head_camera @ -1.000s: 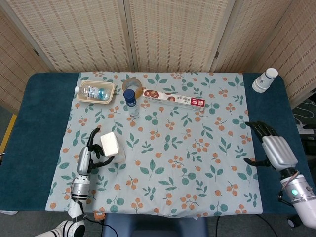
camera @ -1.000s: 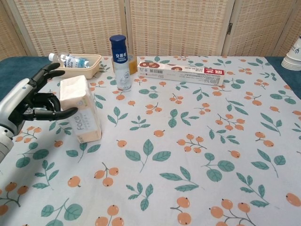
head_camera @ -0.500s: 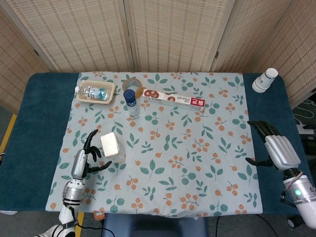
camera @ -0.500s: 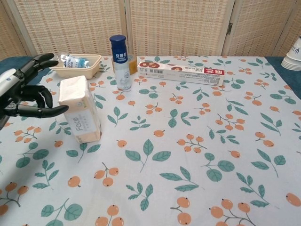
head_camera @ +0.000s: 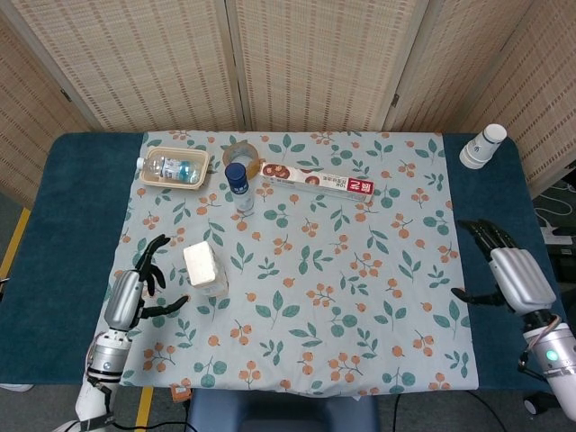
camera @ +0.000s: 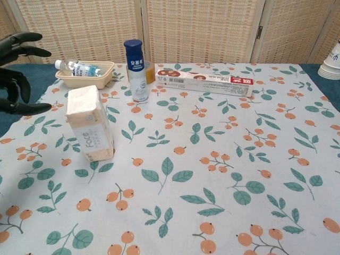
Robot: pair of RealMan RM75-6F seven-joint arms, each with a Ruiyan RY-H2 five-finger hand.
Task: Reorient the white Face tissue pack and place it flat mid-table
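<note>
My left robot hand, fingers spread and empty, sits left of the upright, soft, light white plastic-wrapped Face tissue pack, best gripped across its broad sides.

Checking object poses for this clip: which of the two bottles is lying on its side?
The clear water bottle in the beige tray lies down; the blue-capped bottle beside it stands upright.
</note>
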